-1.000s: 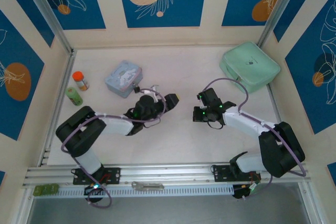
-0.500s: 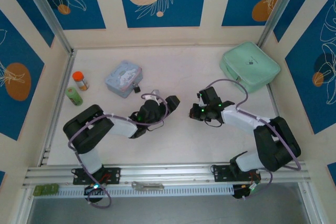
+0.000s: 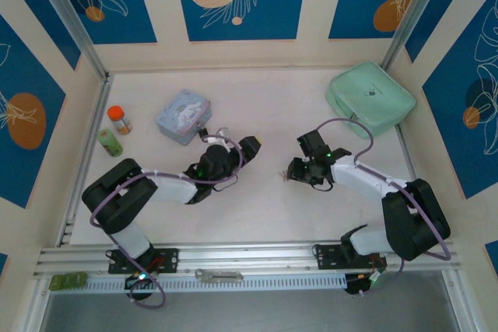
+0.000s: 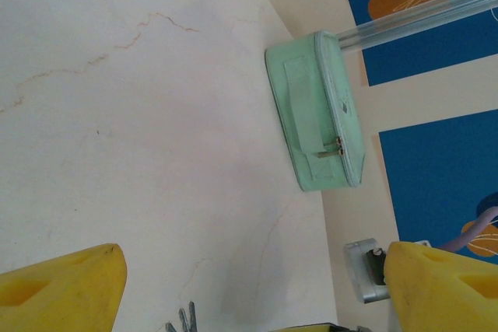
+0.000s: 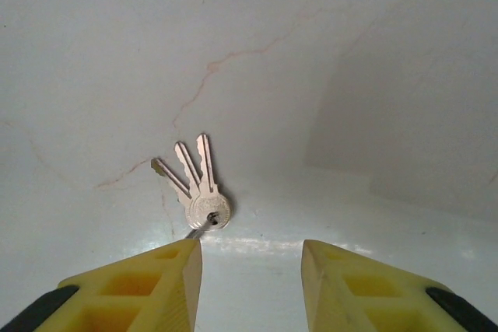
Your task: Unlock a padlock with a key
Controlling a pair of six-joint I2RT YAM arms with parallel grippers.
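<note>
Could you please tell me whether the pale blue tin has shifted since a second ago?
No. In the top view the pale blue tin keeps the same spot, equally far from the orange-capped bottle on its left and the back wall.

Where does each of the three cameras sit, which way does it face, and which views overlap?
Top external: above and behind the bases, looking down on the table; left arm and right arm show.
Left wrist: on the left arm, facing across the table toward the mint case; its yellow fingers at the bottom corners.
Right wrist: on the right arm, facing down at the key bunch; its yellow fingers beneath.
Shared: mint case, top external and left wrist.
</note>
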